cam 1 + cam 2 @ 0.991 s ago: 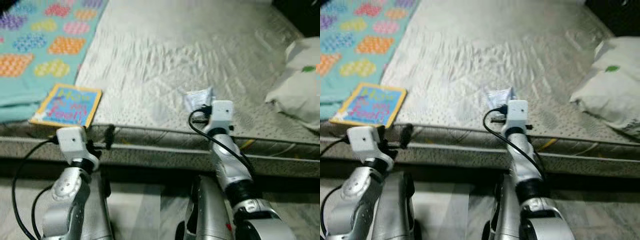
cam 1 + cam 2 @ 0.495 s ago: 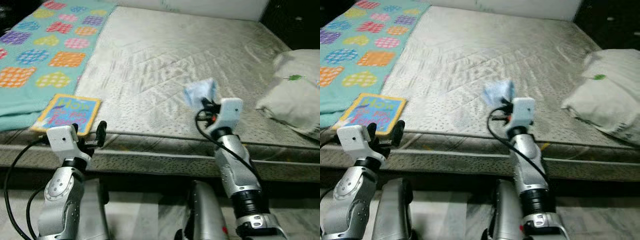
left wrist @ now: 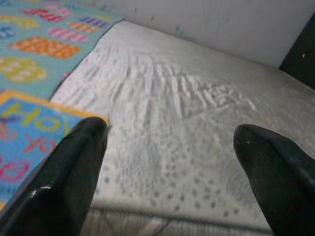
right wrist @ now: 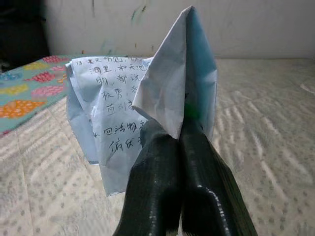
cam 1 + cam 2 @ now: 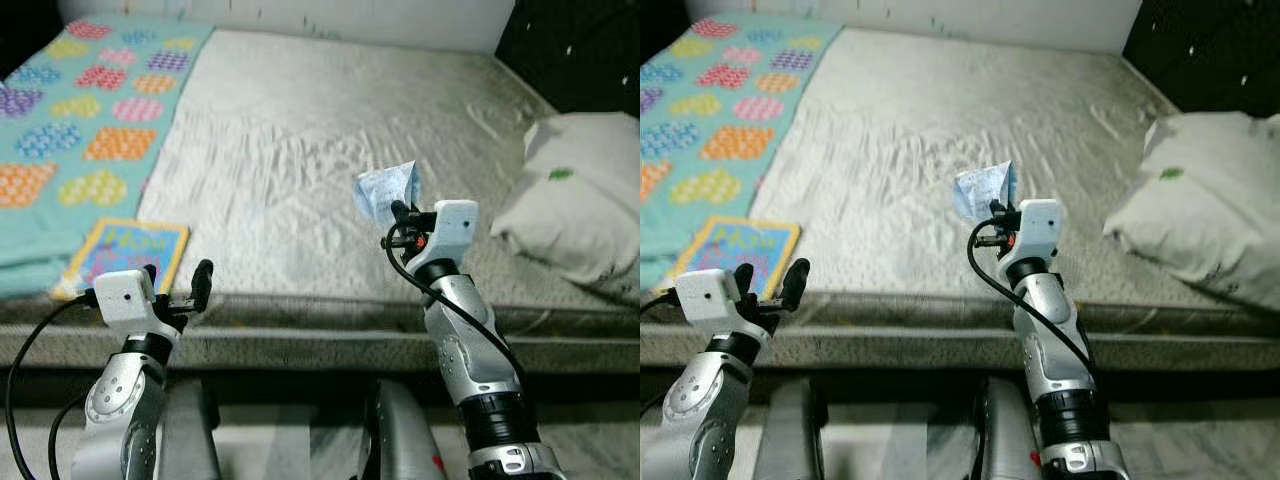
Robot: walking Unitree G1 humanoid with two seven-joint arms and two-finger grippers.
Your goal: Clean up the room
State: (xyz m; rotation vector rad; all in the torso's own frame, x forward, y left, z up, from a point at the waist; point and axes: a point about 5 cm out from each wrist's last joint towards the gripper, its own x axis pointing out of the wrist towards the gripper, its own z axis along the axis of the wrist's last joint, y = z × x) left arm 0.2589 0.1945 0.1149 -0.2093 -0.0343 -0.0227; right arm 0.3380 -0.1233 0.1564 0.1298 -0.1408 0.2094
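The right tool (image 5: 398, 209) pinches a crumpled paper note (image 5: 385, 190) tight, lifted above the bed (image 5: 300, 130), likely for disposal. The left tool (image 5: 178, 283) gapes empty beside the picture book (image 5: 125, 252).

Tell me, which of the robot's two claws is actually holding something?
The right gripper: its fingers are pinched shut on a crumpled sheet of paper above the mattress. The left gripper is open, empty, near the book.

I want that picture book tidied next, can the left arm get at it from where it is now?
Probably yes. The left gripper hangs open beside the book at the mattress edge, nothing between them. The right gripper is shut on paper.
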